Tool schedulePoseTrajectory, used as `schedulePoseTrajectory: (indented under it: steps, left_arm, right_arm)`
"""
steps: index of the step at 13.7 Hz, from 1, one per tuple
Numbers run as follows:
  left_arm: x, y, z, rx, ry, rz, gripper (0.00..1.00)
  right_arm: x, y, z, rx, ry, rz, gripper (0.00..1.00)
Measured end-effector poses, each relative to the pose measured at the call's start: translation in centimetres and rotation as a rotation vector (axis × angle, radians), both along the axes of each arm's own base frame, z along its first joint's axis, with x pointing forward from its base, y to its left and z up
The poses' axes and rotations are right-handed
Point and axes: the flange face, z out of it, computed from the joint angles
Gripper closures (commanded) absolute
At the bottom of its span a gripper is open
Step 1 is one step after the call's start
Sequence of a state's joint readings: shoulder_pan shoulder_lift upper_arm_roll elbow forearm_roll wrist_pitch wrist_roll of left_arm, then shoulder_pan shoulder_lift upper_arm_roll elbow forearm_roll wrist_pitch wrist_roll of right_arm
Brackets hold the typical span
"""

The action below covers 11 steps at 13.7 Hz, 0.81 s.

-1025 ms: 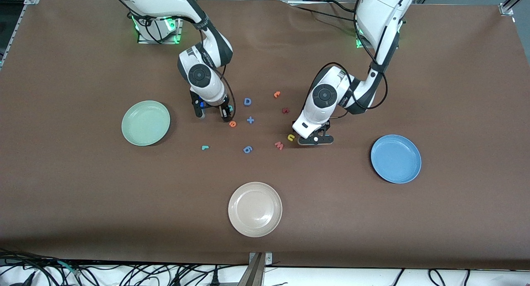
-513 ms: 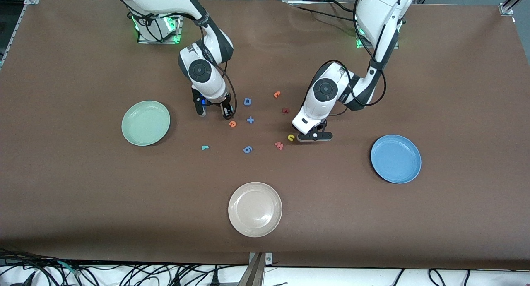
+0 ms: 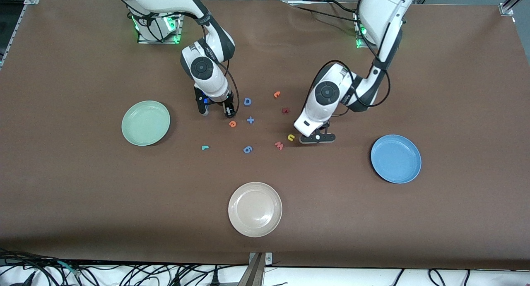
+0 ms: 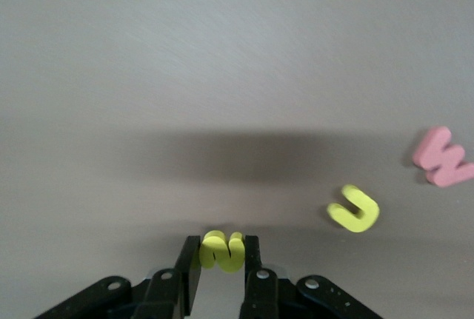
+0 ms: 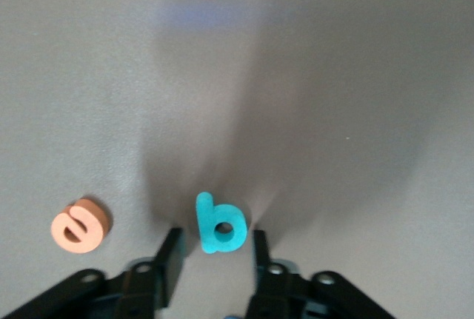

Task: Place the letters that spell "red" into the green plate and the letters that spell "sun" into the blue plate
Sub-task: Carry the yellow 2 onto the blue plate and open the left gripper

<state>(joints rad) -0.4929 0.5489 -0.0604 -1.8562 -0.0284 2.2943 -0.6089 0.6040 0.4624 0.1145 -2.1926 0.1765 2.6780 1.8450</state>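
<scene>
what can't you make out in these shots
- Teal b: plain in the right wrist view, hidden in the front view by the right gripper.
- Yellow s: pinched in the left gripper, hidden in the front view by that arm.
- Green n: not found in any view.
- Dark red letter: too small to read.

Even overhead light falls on the brown table, with soft shadows beside the plates. Both wrist views look pale, washed and softly blurred.
</scene>
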Motion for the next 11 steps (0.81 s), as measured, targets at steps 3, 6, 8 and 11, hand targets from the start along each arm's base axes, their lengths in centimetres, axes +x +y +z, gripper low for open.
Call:
schedulePoseTrajectory:
  steps: [3,6,8,11]
  left_arm:
    - [6.2,5.9,7.4,0.011,0.059,0.005,0.97]
    - [9.7,14.6,8.1,-0.011,0.070,-0.001,0.97]
    - [11.0,20.5,7.2,-0.025,0.084,0.005,0.97]
    - [12.0,27.2,6.0,-0.042,0.097,0.018,0.89]
  right_arm:
    - [0.0,0.0,0.1,0.002,-0.002,0.002,1.00]
    - [0.0,-0.1,0.0,-0.001,0.000,0.001,1.00]
    - [0.4,-0.5,0.5,-0.010,0.008,0.007,1.00]
    - [1.2,-1.4,2.4,-0.032,0.037,0.020,1.00]
